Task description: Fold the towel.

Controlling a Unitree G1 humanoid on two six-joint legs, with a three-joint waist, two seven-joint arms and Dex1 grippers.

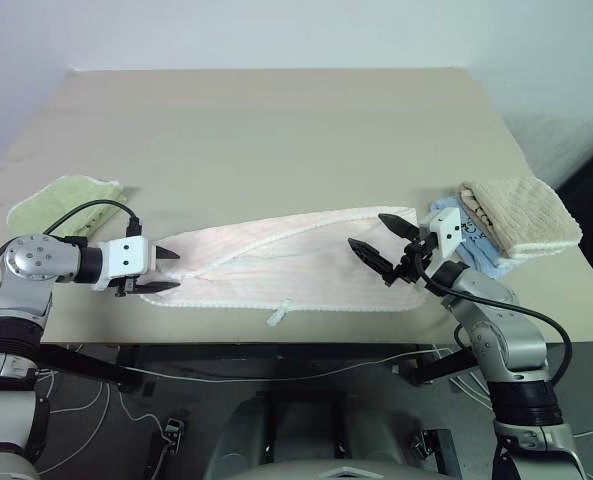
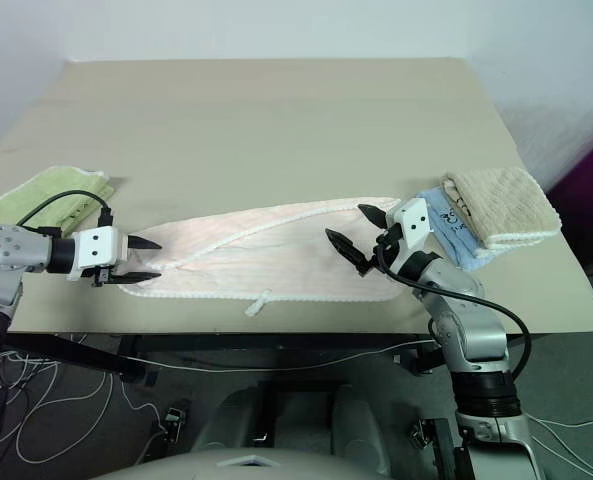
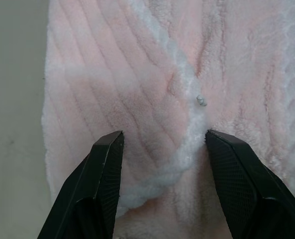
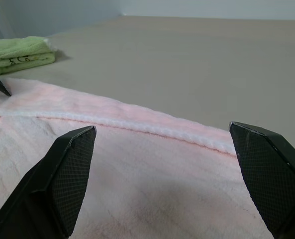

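left tool (image 1: 162, 270): half open over towel (image 1: 296, 265) end, lower left; close on scalloped fold
right tool (image 1: 384, 246): wide, empty, right of centre

Towel (image 1: 306, 265) pale pink, faint stripes, white edging; folded towels light green (image 1: 61, 200), beige waffle (image 1: 521, 212).

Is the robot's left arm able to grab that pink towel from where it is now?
Probably yes. The left gripper sits at the towel's left end, jaws open astride its white edging, with nothing in between.
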